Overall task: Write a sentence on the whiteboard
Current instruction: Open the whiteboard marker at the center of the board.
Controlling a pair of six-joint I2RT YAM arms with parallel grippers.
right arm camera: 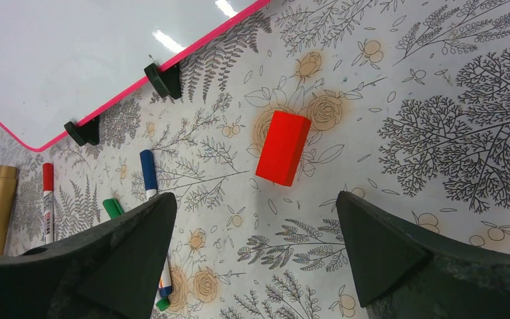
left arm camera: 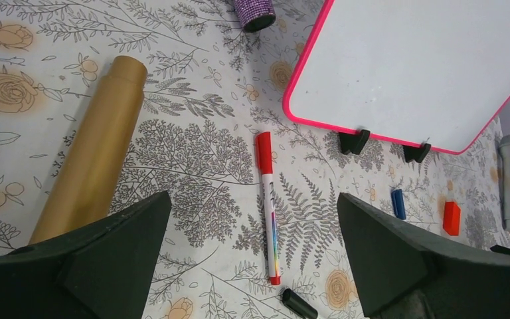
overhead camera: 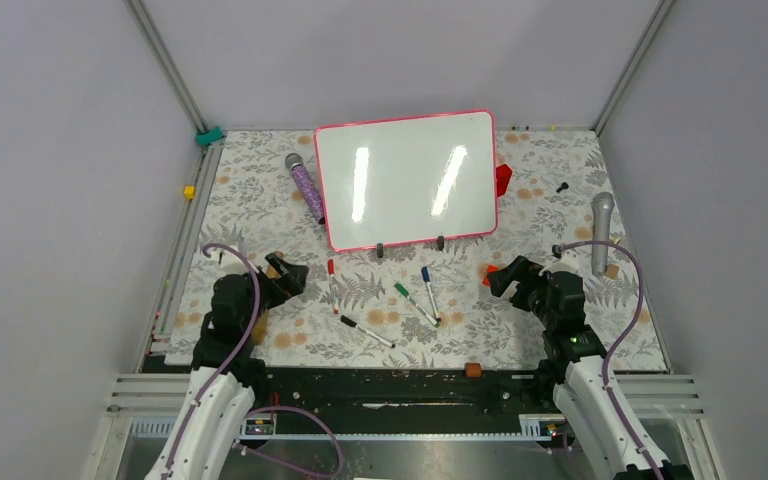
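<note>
With left pincer (overhead camera: 288,270) and right pincer (overhead camera: 503,273) gaping empty, we should centre the left across the red marker (overhead camera: 333,285) before closing, whiteboard (overhead camera: 405,180) blank.

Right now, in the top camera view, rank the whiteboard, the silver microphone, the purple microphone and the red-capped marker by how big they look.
1. whiteboard, by far.
2. silver microphone and purple microphone: too alike to rank.
3. red-capped marker, thinnest and shortest.

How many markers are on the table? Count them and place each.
4, all on the near side of the whiteboard: red-capped marker leftmost, black-capped marker nearest, green-capped marker and blue-capped marker to the right. None seems hidden.
</note>
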